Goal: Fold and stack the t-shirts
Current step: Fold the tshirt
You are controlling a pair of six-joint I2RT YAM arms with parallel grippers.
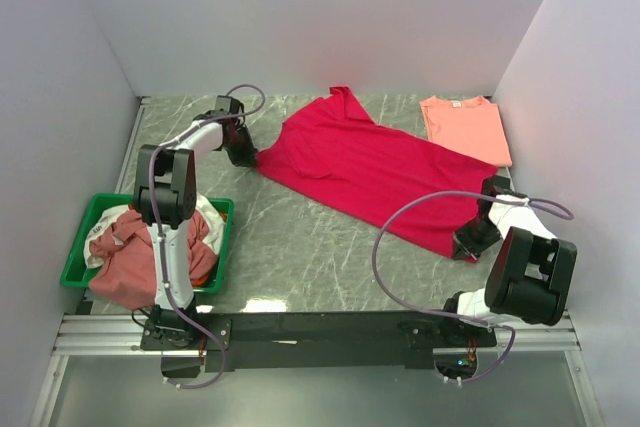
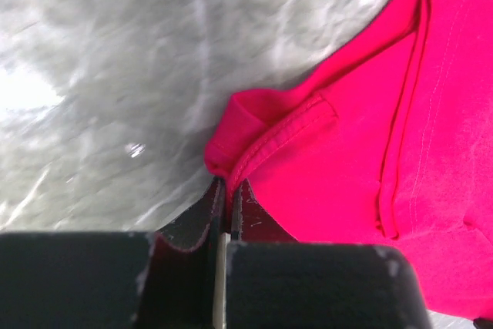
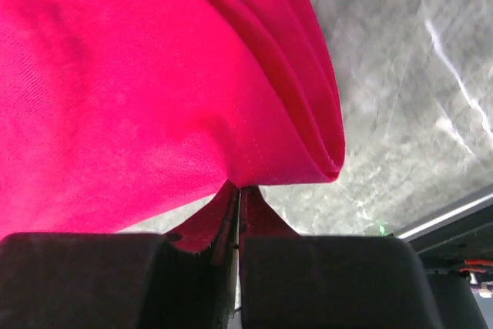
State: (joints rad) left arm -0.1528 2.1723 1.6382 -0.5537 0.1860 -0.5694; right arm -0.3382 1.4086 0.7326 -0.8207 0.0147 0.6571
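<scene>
A crimson-red t-shirt (image 1: 365,162) lies stretched diagonally across the marble table. My left gripper (image 1: 243,155) is shut on its far-left hem corner, which shows pinched between the pads in the left wrist view (image 2: 254,144). My right gripper (image 1: 468,244) is shut on the shirt's near-right corner, a folded edge in the right wrist view (image 3: 254,152). A salmon-pink t-shirt (image 1: 464,129) lies folded flat at the back right. Several more tees, dusty rose, white and orange (image 1: 140,247), are heaped in the green tray.
The green plastic tray (image 1: 78,257) stands at the near left, next to the left arm's base. White walls close in the table on the left, back and right. A metal rail runs along the near edge (image 1: 320,332).
</scene>
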